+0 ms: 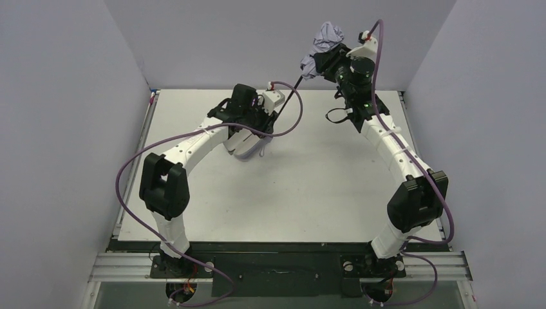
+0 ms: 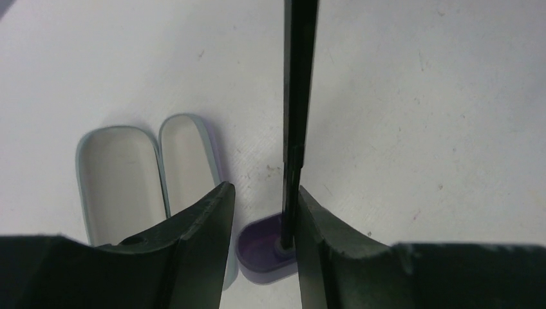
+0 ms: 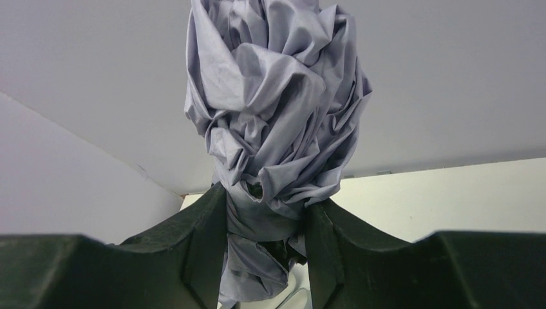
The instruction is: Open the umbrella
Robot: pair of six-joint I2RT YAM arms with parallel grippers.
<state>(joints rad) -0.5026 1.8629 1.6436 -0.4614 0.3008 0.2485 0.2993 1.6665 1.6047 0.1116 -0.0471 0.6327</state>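
Observation:
The umbrella is held in the air, tilted, its shaft pulled out. Its crumpled lavender canopy [image 1: 325,40] is still folded, and my right gripper [image 1: 329,59] is shut on the bundle [image 3: 277,109], with both fingers [image 3: 206,232] pressing the cloth. The thin black shaft [image 1: 293,90] runs down-left to my left gripper [image 1: 273,121]. In the left wrist view the shaft [image 2: 299,96] passes between my open fingers and rests against the right finger [image 2: 315,232]. There is a gap to the left finger. The lavender knob handle [image 2: 261,252] sits just below the fingers.
The open lavender clamshell case [image 2: 125,180] [image 1: 248,149] lies on the white table [image 2: 418,96] with both halves facing up, under my left arm. Grey walls enclose the table on the left, back and right.

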